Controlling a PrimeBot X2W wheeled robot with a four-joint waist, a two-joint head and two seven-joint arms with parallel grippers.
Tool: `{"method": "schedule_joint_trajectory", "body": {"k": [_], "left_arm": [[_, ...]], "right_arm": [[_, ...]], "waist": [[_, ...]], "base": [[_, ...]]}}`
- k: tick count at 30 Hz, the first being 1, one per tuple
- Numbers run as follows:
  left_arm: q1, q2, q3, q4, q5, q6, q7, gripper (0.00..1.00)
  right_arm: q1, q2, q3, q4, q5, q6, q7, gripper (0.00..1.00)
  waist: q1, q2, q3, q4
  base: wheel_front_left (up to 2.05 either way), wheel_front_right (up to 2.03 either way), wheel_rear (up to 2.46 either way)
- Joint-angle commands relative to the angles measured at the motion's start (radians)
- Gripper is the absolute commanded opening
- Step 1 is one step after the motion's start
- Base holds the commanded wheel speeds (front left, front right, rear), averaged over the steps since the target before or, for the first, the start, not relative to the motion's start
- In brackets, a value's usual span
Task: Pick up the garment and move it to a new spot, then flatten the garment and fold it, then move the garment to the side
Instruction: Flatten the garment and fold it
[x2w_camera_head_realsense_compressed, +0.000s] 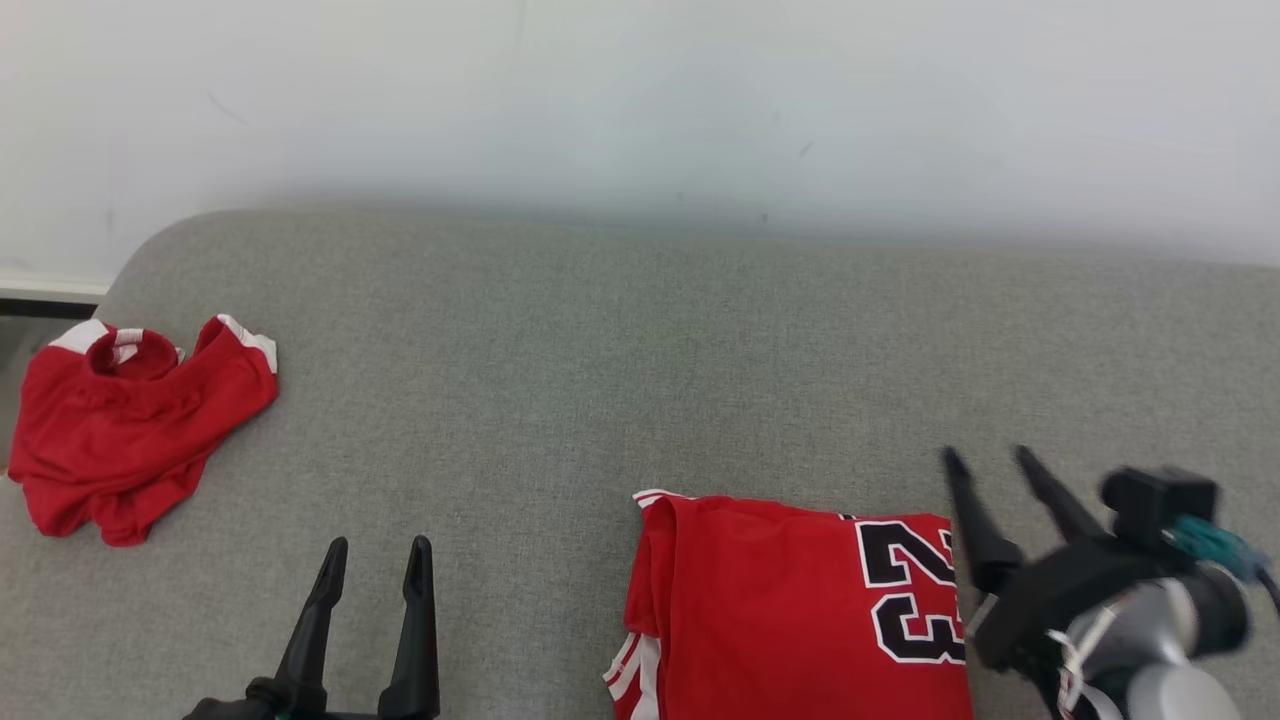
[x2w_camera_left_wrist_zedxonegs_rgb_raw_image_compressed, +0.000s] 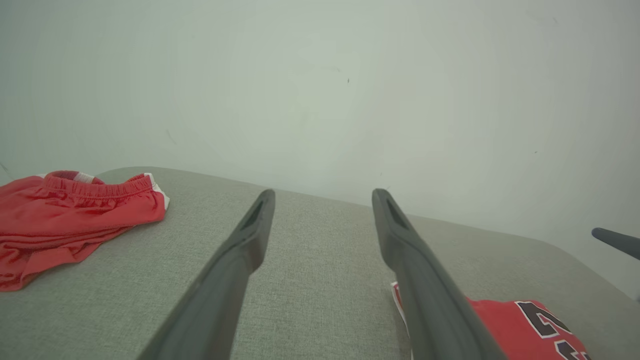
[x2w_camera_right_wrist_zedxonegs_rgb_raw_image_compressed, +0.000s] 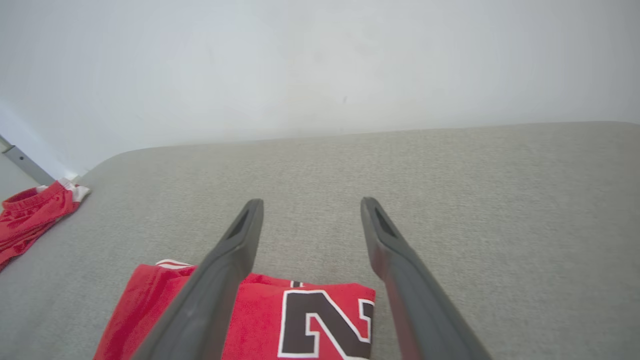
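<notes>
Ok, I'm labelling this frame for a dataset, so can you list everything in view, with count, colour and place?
jersey: one, red with white trim and a black 23 outlined in white, folded, near edge of the surface, right of centre
shorts: one pair, red with white trim, crumpled, at the surface's far left end
upholstered surface: one, grey fabric, rounded left corner, under both garments
wall: one, white, behind the surface
left hand: one, dark fingers, open, empty, above bare fabric between the shorts and the jersey
right hand: one, dark fingers, open, empty, by the jersey's right side
</notes>
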Motion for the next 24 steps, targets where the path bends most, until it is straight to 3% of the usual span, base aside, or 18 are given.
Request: {"method": "schedule_joint_trajectory", "body": {"k": [1, 7, 12, 24], "left_arm": [[0.014, -0.002, 0.005, 0.000, 0.009, 0.005, -0.003, 1.00], [0.030, 0.002, 0.026, 0.001, 0.038, 0.008, -0.003, 1.00], [0.054, 0.011, 0.051, -0.011, 0.093, 0.005, -0.003, 1.00], [0.096, -0.001, 0.088, 0.048, 0.139, -0.008, -0.003, 1.00]], "right_arm": [[0.042, -0.001, -0.041, -0.017, -0.031, -0.002, -0.047, 1.00], [0.144, -0.001, -0.140, 0.006, -0.048, -0.002, -0.276, 1.00], [0.175, -0.001, -0.149, 0.063, -0.087, -0.002, -0.411, 1.00], [0.177, -0.001, -0.062, 0.162, -0.178, -0.002, -0.500, 1.00]], "waist": [[0.0000, -0.0001, -0.011, -0.009], [0.0000, -0.0001, -0.043, -0.042], [0.0000, -0.0001, -0.067, -0.073], [0.0000, -0.0001, -0.096, -0.090]], "base": [[0.00, 0.00, 0.00], [0.00, 0.00, 0.00], [0.00, 0.00, 0.00], [0.00, 0.00, 0.00]]}}
